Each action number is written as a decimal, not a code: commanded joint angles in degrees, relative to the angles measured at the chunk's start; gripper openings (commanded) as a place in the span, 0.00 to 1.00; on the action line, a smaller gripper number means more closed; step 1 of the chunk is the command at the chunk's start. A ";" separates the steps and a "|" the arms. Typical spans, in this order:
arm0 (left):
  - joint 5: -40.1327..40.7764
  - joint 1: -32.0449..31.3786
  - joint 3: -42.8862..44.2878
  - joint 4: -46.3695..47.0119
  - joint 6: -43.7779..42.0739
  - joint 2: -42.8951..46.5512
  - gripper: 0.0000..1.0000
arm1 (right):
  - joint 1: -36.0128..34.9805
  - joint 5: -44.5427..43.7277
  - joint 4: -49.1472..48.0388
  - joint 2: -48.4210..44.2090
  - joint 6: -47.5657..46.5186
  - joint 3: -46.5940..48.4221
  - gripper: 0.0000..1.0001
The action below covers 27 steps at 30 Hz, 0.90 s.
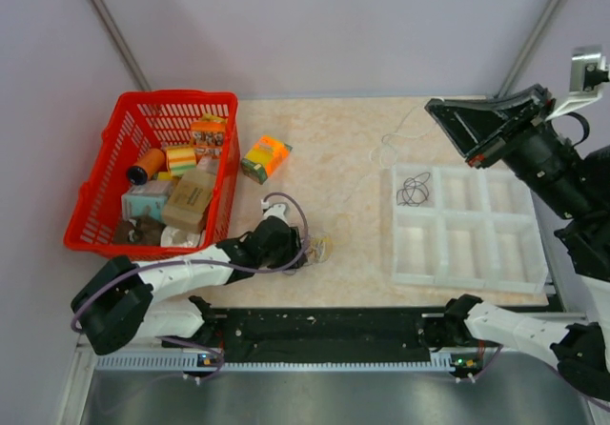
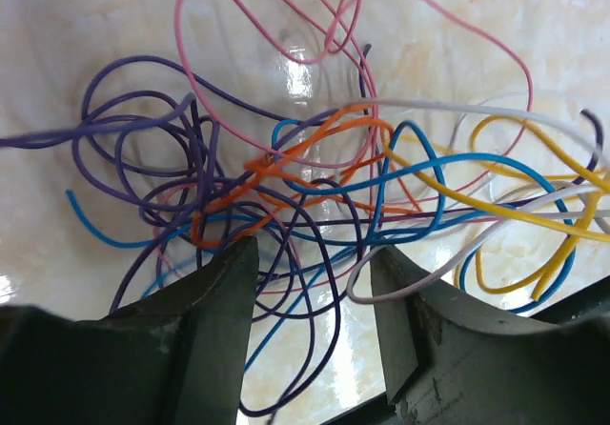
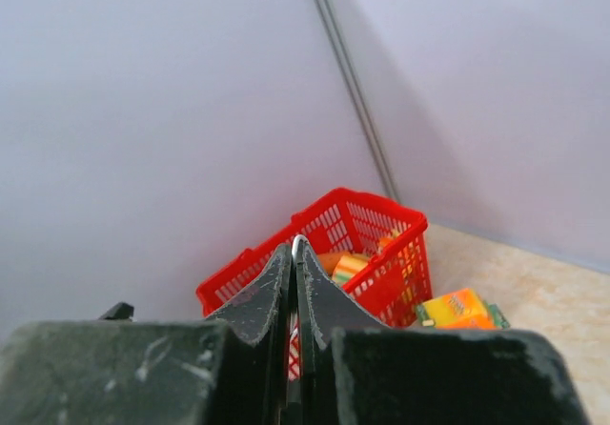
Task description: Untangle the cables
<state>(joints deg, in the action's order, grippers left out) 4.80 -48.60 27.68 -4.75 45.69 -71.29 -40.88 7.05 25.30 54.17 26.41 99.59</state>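
Two claws, we see the left claw point(image 2: 313, 253) spread astride the tangled cables point(image 2: 315, 187) on the table point(image 1: 315, 130), the right claw point(image 3: 296, 253) raised, pinching a white cable point(image 3: 298, 243), a black cable point(image 1: 414, 190) coiled in the tray's point(image 1: 467, 277) far-left cell.

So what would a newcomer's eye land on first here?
A bright tangle of cables lies front and centre, under the open left gripper. The full red basket sits far left, and one black cable is coiled alone in the white tray at right.
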 commanded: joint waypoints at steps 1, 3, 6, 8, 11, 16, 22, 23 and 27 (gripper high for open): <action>3.37 0.35 -0.70 -1.22 -1.04 4.13 0.55 | -0.16 -4.76 1.42 1.46 -5.66 6.03 0.00; 4.08 0.35 -0.61 -2.10 -1.22 4.49 0.55 | -0.25 -4.59 1.16 2.07 -6.72 10.86 0.00; 5.04 0.35 -0.26 -3.15 -1.92 4.75 0.55 | -0.34 -4.32 0.45 3.04 -8.39 15.88 0.00; 5.83 0.43 -0.17 -4.03 -2.19 5.19 0.55 | -0.16 -5.37 0.89 3.74 -10.49 19.40 0.00; 6.45 0.43 -0.52 -4.30 -2.27 5.28 0.56 | -0.25 -8.70 0.46 3.75 -12.70 24.06 0.00; 6.01 0.52 -1.05 -4.30 -2.27 5.45 0.55 | -0.25 -8.28 -3.59 2.17 -14.54 23.99 0.00; 7.15 0.87 -0.53 -5.61 -3.06 6.16 0.56 | -0.25 -19.69 -2.01 1.64 -23.50 25.47 0.00; 7.24 0.87 -0.35 -6.05 -3.24 6.07 0.56 | -0.34 -20.66 -2.70 1.03 -24.64 25.74 0.00; 7.24 0.87 -0.79 -5.53 -3.50 7.04 0.56 | -0.34 -22.95 -5.09 -2.49 -26.06 19.96 0.00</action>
<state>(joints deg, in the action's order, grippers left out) 10.48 -48.03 27.05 -10.83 43.31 -66.08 -40.88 -10.70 22.81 54.65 4.67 123.09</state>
